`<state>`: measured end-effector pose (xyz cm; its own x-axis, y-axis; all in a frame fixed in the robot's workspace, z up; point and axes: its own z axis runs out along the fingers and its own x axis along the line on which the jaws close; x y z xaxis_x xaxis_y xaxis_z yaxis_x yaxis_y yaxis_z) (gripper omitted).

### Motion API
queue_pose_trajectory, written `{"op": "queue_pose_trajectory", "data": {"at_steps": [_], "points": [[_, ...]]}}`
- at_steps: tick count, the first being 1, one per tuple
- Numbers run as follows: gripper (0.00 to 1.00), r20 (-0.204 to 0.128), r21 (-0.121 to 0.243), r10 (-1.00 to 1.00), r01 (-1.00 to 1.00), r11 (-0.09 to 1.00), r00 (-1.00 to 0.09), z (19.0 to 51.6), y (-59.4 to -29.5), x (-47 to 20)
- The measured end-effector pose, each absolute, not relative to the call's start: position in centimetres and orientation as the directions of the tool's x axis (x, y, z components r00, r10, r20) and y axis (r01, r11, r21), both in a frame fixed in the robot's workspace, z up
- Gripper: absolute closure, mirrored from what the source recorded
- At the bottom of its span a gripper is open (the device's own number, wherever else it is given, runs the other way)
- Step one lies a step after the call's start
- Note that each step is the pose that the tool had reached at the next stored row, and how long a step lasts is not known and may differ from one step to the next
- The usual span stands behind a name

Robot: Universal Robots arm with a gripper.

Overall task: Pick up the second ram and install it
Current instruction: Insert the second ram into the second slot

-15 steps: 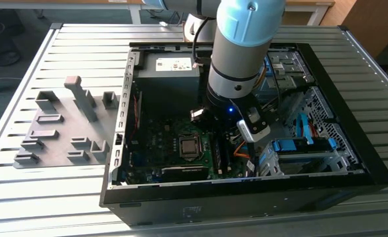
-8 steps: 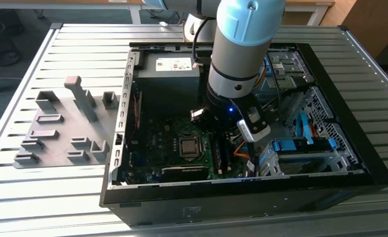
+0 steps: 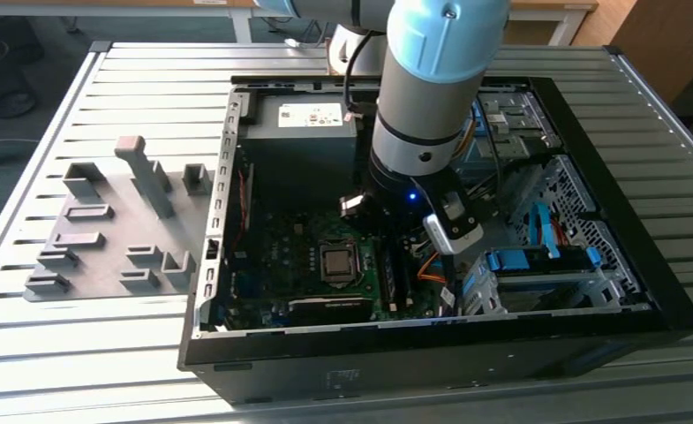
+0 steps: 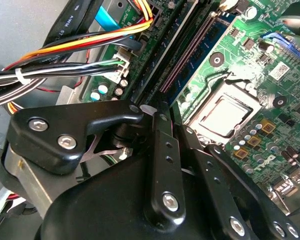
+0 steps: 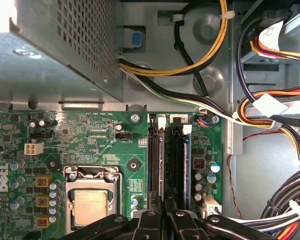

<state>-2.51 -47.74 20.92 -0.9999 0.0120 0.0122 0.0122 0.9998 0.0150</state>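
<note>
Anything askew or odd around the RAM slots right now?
Nothing stands out. In the first wrist view the second ram runs straight, parallel to the neighbouring slots, with the claw at its end. The cables run beside the slots, not across them.

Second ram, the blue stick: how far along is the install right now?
Looks done: the second ram stands slotted on the motherboard, beside the CPU socket. In hand: the gripper sits low over one end of it. Left: confirming it is fully seated; I can't tell whether its white latch has closed.
</note>
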Motion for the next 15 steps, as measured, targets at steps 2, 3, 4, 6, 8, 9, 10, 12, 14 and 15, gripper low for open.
{"op": "queue_pose_trajectory", "data": {"at_steps": [2,3,4,6,8,9,10,12,14,15], "points": [[0.86,0.012,0.016,0.012,0.012,1.0,-1.0,20.84,-47.74,-2.51],[0.86,0.012,0.016,0.012,0.012,1.0,-1.0,20.81,-47.74,-2.51],[0.86,0.012,0.016,0.012,0.012,1.0,-1.0,20.78,-47.74,-2.51],[0.86,0.012,0.016,0.012,0.012,1.0,-1.0,20.68,-47.74,-2.51],[0.86,0.012,0.016,0.012,0.012,1.0,-1.0,20.56,-47.74,-2.51],[0.86,0.012,0.016,0.012,0.012,1.0,-1.0,20.49,-47.74,-2.51],[0.86,0.012,0.016,0.012,0.012,1.0,-1.0,20.43,-47.74,-2.51],[0.86,0.013,0.016,0.012,0.012,1.0,-1.0,20.38,-47.75,-2.52],[0.86,0.013,0.016,0.012,0.012,1.0,-1.0,20.37,-47.74,-2.51],[0.86,0.013,0.016,0.012,0.012,1.0,-1.0,20.36,-47.74,-2.51]]}}
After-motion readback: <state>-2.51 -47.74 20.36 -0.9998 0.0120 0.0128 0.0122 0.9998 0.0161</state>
